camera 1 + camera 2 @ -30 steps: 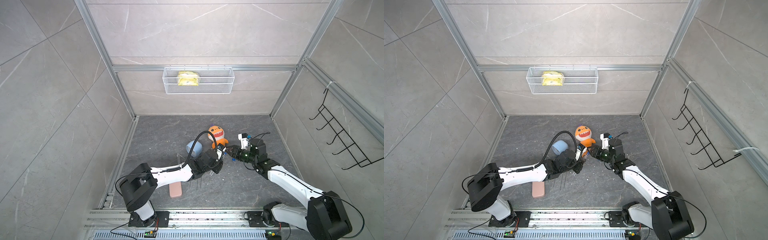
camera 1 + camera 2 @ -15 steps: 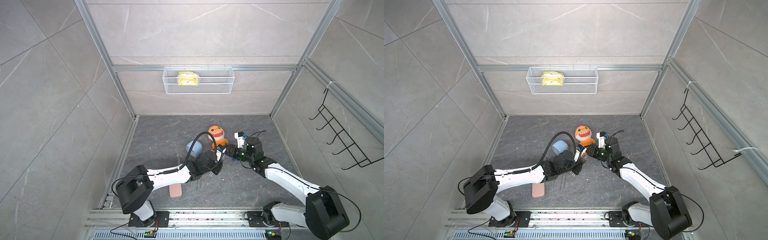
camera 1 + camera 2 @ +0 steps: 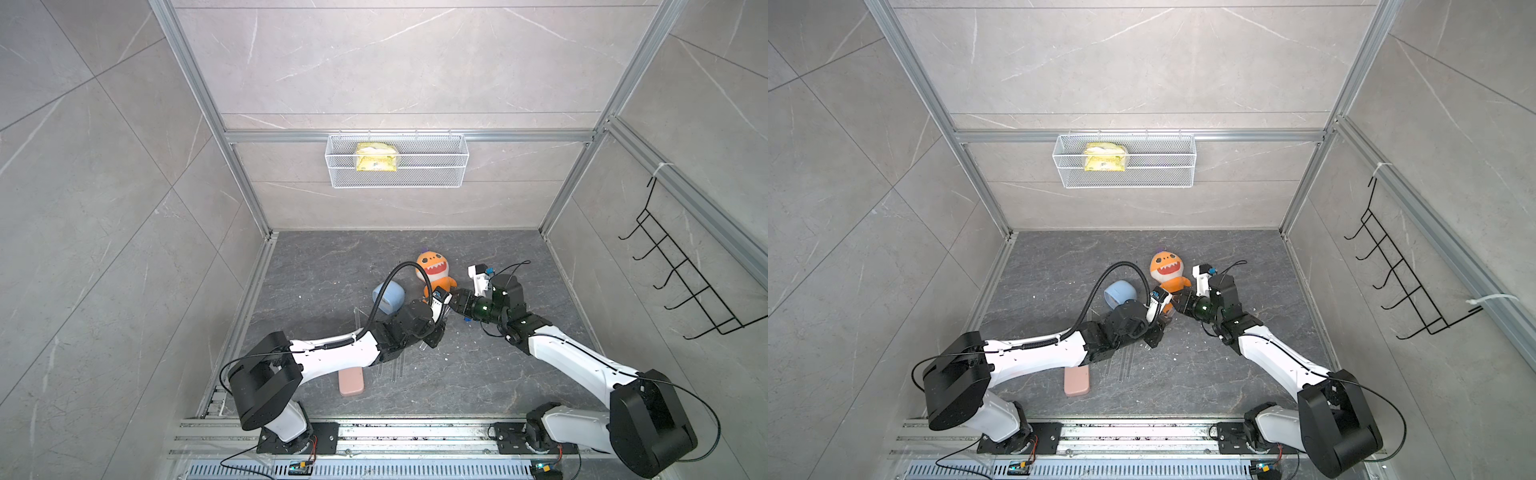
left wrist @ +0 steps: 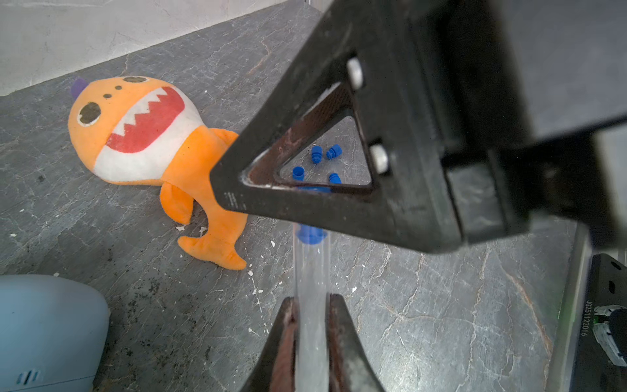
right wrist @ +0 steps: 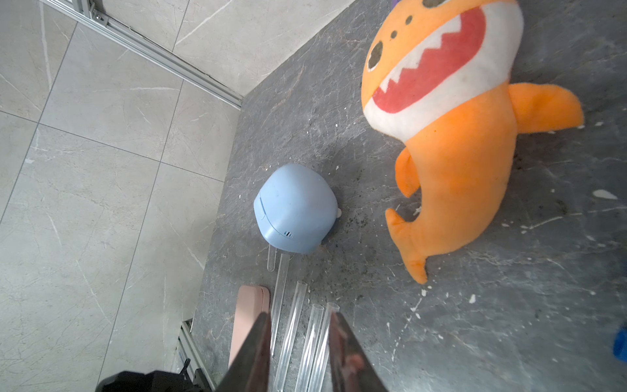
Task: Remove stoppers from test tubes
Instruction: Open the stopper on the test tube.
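Observation:
In the left wrist view my left gripper [image 4: 311,298] is shut on a clear test tube [image 4: 311,271], which carries a blue stopper [image 4: 310,234] at its far end. One triangular finger of the right gripper covers the stopper's top. Both grippers meet mid-floor in both top views, the left gripper [image 3: 437,325] against the right gripper [image 3: 454,306]. In the right wrist view my right gripper [image 5: 300,317] has its fingers apart, and nothing shows between them. Several loose stoppers [image 4: 317,154] lie on the floor. Several uncapped test tubes [image 5: 291,325] lie side by side.
An orange plush toy [image 3: 434,272] and a pale blue cup [image 3: 388,298] lie just behind the grippers. A pink case [image 3: 352,381] lies beside the tubes near the front. A wire basket [image 3: 397,160] hangs on the back wall and a black hook rack [image 3: 681,282] on the right wall.
The right gripper has moved left up to the left gripper and its fingers have come closer together. The left arm has barely moved and still holds the tube.

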Motion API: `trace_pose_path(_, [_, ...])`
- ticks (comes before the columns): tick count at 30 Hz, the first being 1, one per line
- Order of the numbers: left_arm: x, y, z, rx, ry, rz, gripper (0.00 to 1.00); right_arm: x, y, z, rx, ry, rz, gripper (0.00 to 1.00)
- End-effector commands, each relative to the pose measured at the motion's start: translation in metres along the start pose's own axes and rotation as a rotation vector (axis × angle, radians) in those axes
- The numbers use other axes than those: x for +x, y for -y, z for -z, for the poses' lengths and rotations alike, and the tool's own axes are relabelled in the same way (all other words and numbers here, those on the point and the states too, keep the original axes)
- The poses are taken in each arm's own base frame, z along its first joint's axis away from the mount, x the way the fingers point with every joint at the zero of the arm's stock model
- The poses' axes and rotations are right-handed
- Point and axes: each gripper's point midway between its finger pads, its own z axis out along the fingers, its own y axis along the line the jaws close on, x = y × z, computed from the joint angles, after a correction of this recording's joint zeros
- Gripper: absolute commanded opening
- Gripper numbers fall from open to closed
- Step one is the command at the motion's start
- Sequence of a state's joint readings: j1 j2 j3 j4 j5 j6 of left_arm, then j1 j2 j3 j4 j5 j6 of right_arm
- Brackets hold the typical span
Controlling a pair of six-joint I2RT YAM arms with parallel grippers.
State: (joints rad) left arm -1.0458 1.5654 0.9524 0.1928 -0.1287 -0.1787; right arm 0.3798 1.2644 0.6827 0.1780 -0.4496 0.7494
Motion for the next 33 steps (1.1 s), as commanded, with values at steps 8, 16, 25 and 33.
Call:
trace_pose_path(8, [-0.0268, 0.0031, 0.0118, 0.007, 0.096, -0.007, 0.00, -0.0028, -0.0055, -0.0023, -0.014, 0.007, 0.000, 0.22])
trace_pose_path(16, [-0.0281, 0.0019, 0.0124, -0.002, 0.100, -0.007, 0.00, -0.0024, -0.0081, -0.0035, -0.030, 0.004, -0.009, 0.22])
trace_pose_path(25, [-0.0283, 0.0003, 0.0121, -0.010, 0.099, -0.008, 0.00, -0.0018, -0.0113, -0.0049, -0.049, 0.000, -0.016, 0.22])
trace_pose_path(33, [-0.0282, -0.0001, 0.0121, -0.013, 0.098, -0.010, 0.00, -0.0007, -0.0128, -0.0061, -0.056, -0.006, -0.014, 0.20])
